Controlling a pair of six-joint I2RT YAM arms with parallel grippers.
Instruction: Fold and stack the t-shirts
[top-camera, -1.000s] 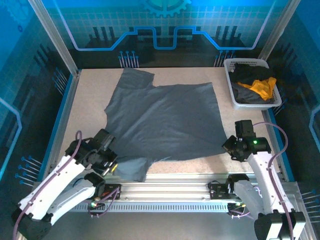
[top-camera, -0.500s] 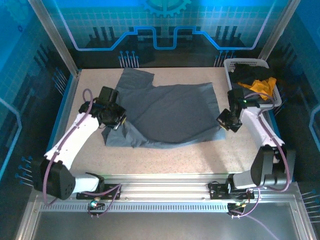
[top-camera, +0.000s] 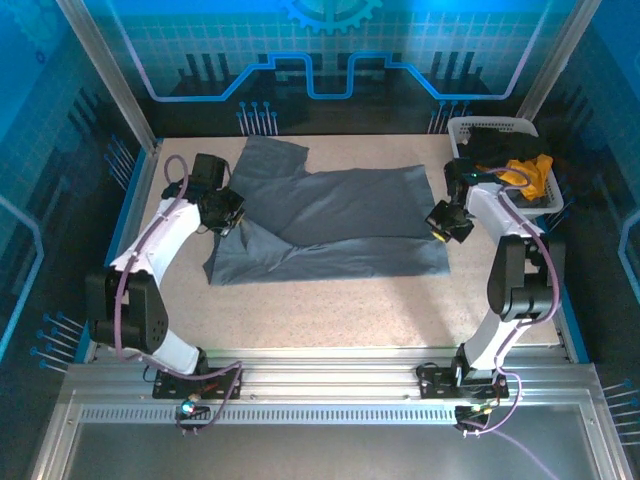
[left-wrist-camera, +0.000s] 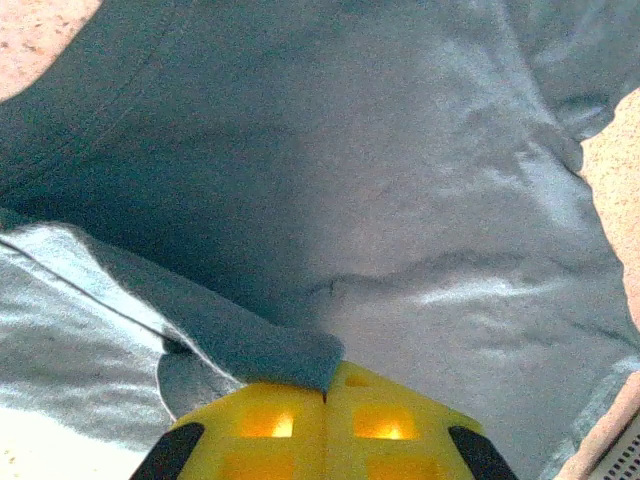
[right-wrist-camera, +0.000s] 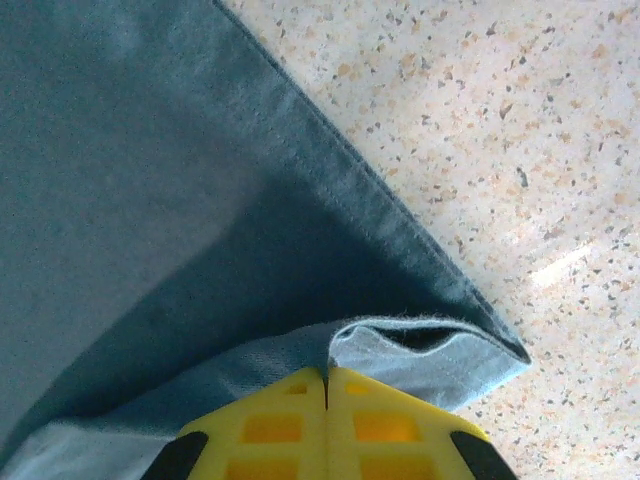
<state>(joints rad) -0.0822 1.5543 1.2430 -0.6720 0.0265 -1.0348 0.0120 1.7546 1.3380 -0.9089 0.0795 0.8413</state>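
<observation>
Grey t-shirt (top-camera: 340, 225) clamped tight: left fingers (left-wrist-camera: 280, 425) at nine o'clock, right fingers (right-wrist-camera: 380, 425) at three — best lowered together, edges matched.

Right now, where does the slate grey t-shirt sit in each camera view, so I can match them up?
Top external: the grey t-shirt lies mid-table, folded over, between the two arms.
Left wrist: it spreads across most of the picture, a fold pinched in the shut left gripper at the bottom.
Right wrist: it takes the left and lower part, its hemmed corner pinched in the shut right gripper.
Shared landmark: the speckled tabletop, bare beside the shirt.
</observation>
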